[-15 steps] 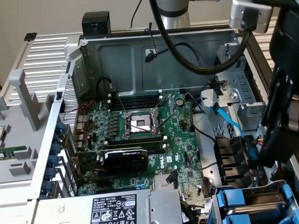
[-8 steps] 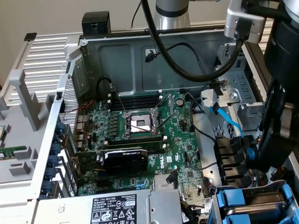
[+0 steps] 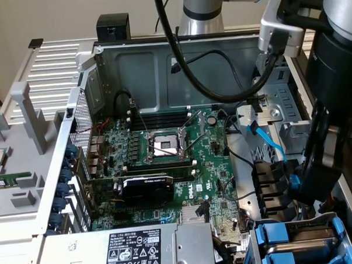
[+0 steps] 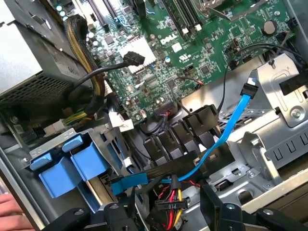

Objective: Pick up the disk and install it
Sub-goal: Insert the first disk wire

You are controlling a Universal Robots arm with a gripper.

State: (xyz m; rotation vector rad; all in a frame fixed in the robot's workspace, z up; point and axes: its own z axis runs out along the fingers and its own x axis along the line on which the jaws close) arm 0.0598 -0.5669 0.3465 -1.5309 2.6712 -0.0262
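Open PC case [image 3: 167, 61]. Drive bay [image 4: 103, 137] sits beside the motherboard [image 4: 192, 53]. The disk [image 4: 89, 159], my guess the nearer of two blue-carrier drives, is in the bay. Its long axis runs into the bay, handle end toward the exterior view's left. My gripper [image 4: 166, 216] is apart and empty, over the blue SATA cable [image 4: 231, 125]. Best: avoid cables, square to handle.

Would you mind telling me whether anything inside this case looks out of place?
A blue cable trails loose beside the motherboard, one plug seemingly unconnected. The CPU socket sits bare, with no cooler.
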